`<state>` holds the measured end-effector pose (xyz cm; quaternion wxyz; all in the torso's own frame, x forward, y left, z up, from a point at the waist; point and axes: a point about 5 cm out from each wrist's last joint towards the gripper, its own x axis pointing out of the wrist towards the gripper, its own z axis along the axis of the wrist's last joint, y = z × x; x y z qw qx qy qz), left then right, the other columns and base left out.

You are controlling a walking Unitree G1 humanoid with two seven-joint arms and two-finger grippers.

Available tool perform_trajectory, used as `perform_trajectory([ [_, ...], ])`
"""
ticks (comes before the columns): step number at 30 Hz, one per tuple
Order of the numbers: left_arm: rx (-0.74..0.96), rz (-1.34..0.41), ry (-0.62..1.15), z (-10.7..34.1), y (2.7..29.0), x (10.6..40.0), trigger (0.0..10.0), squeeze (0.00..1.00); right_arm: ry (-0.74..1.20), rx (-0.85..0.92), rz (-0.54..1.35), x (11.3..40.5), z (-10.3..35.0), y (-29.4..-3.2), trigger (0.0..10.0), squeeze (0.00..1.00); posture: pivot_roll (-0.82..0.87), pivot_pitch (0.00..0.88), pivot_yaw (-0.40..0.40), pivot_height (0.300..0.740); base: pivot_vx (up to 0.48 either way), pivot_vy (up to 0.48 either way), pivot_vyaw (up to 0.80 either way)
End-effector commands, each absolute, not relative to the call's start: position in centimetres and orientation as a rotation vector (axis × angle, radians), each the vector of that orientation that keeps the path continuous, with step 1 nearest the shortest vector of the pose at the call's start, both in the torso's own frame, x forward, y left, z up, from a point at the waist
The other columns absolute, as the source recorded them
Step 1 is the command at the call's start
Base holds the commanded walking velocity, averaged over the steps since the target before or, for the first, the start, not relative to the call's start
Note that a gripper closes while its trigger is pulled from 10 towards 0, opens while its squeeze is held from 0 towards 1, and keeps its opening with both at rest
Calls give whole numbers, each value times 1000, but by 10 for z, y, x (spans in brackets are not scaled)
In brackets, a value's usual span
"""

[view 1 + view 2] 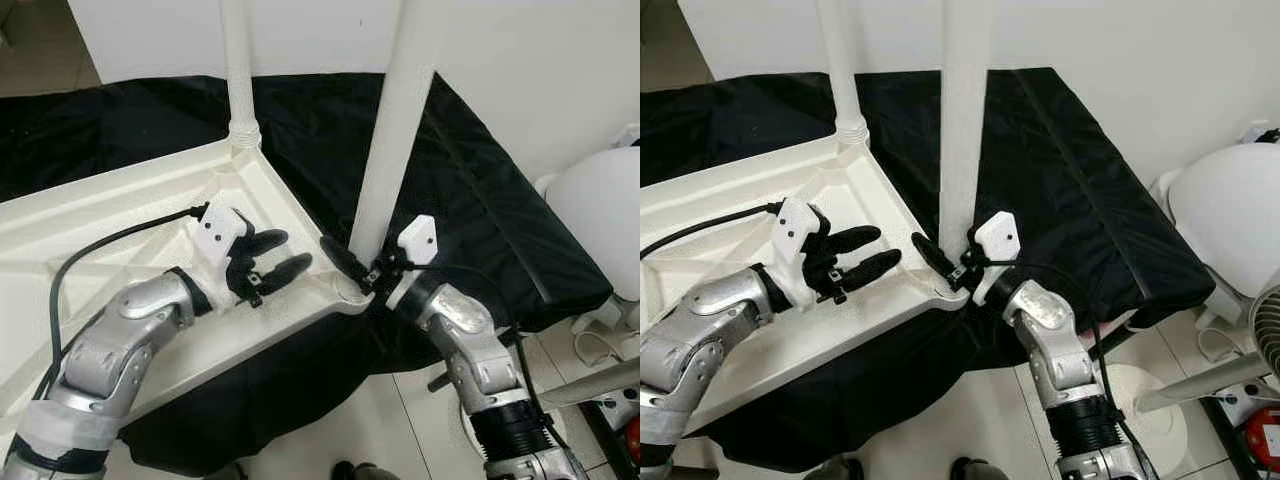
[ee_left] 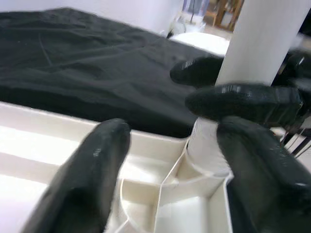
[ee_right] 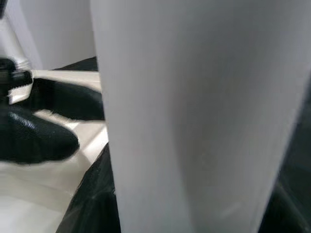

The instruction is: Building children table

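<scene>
Left eye view: a white tabletop (image 1: 120, 215) lies upside down on a black cloth (image 1: 470, 190), against a white wall (image 1: 520, 60), tiled floor (image 1: 400, 420) below. One leg (image 1: 238, 70) stands in its far corner; a second leg (image 1: 395, 130) stands at the near corner. The left gripper (image 1: 285, 258), fingers apart and holding nothing, rests over the tabletop by that corner. The right gripper (image 1: 350, 268) touches the second leg's base; its grip I cannot tell.

Left wrist view: black fingers (image 2: 87, 179) spread above the ribbed corner socket (image 2: 194, 170).

Right wrist view: the leg (image 3: 194, 116) looms close.
</scene>
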<state>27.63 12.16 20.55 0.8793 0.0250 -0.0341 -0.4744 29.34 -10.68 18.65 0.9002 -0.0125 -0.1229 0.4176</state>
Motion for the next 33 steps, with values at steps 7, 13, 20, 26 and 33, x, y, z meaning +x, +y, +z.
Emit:
perform_trajectory([
  [7, -65, -1199, -209, 252, 109, 265, 10000, 1000, -222, -78, 1005, 296, 209, -130, 10000, 0, 90, 121, -61, 740, 0, 0, 0],
  [13, -52, -1247, -254, 266, 104, 264, 10000, 0, -213, -97, 1038, 297, 217, -133, 10000, 0, 94, 101, -65, 740, 0, 0, 0],
  [20, -85, -1336, -309, 285, 96, 261, 10000, 0, -164, -88, 1012, 307, 221, -141, 10000, 0, 105, 86, -82, 740, 0, 0, 0],
  [26, -90, -1411, -333, 297, 85, 263, 10000, 0, -91, -58, 1085, 309, 221, -140, 10000, 0, 105, 65, -85, 740, 0, 0, 0],
  [33, -55, -1415, -348, 302, 75, 273, 10000, 0, -42, -66, 1151, 309, 216, -134, 10000, 0, 106, 52, -94, 740, 0, 0, 0],
])
